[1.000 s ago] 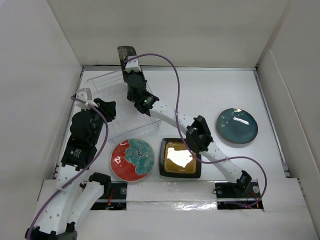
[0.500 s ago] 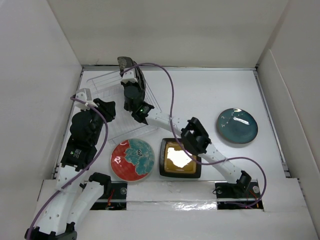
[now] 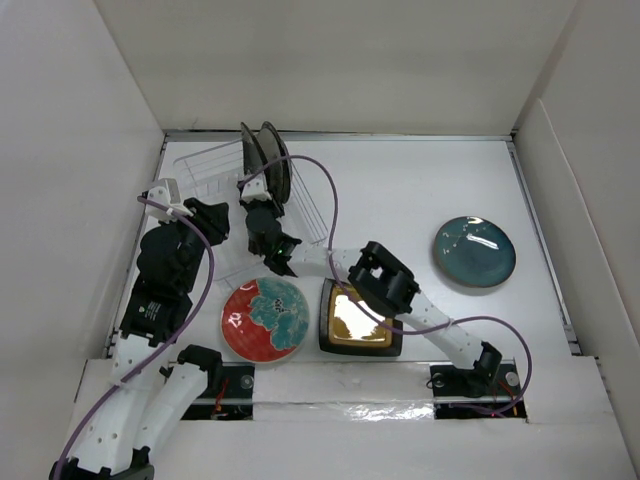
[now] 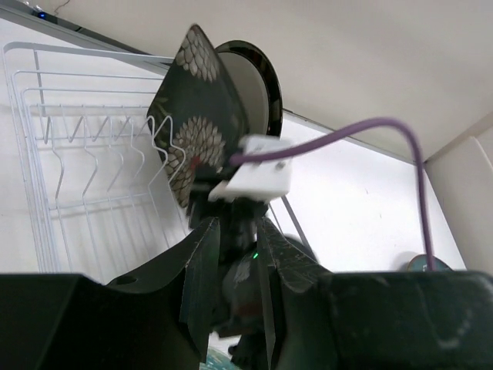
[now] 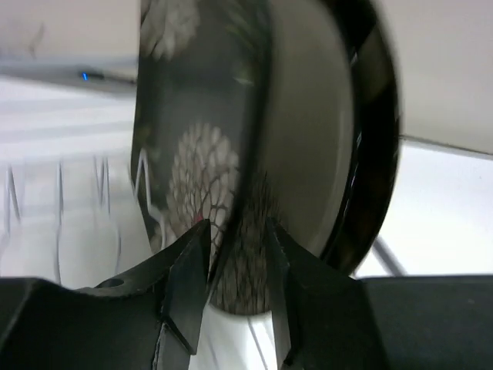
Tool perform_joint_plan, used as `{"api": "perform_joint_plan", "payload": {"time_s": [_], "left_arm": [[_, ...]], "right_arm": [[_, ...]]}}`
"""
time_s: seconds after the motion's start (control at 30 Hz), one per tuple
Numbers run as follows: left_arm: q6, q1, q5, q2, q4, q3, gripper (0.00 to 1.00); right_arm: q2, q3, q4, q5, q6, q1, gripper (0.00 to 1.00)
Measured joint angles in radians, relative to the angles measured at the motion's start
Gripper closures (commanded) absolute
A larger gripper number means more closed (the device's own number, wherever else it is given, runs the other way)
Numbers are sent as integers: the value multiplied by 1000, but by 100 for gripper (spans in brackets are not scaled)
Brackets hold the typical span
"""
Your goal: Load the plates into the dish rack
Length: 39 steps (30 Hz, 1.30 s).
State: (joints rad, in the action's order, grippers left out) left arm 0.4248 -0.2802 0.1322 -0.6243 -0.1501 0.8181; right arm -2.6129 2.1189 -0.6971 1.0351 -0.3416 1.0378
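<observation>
The clear dish rack stands at the back left and also shows in both wrist views. The square dark floral plate stands on edge in it. Just right of it stands the round dark-rimmed cream plate. My right gripper straddles the floral plate's near edge, its jaws slightly apart. My left gripper hangs a little open and empty by the rack's near side. The branch-pattern plate is out of view.
The red plate with teal flowers and the square black-gold plate lie flat near the front edge. The teal plate lies at the right. The right arm and its purple cable stretch across the table's middle toward the rack.
My right gripper lowered the floral plate from above the rack's back into the rack beside the cream plate. The left arm hardly moved.
</observation>
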Motion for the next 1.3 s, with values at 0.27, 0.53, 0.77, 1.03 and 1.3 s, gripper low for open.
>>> {"api": "perform_joint_plan", "payload": {"time_s": [0.27,0.53,0.77,1.03,1.3], "left_arm": [[0,1,-1,2,0,0,77],[1,1,-1,12,0,0,77],[1,1,-13,18,1,-1,76],[1,-6,-50,27,4,-10,75],[0,-58,-58,26,4,-10,64]], "right_arm": [[137,-227,77,-29,137,37,44],[466,-345,208,-114,305,29,36],[825,-651,359,-344,536,-50,100],[1440,-1328,582,-454,893,-557,88],[1748,-1668,762,-614,1028,-1237,27]]}}
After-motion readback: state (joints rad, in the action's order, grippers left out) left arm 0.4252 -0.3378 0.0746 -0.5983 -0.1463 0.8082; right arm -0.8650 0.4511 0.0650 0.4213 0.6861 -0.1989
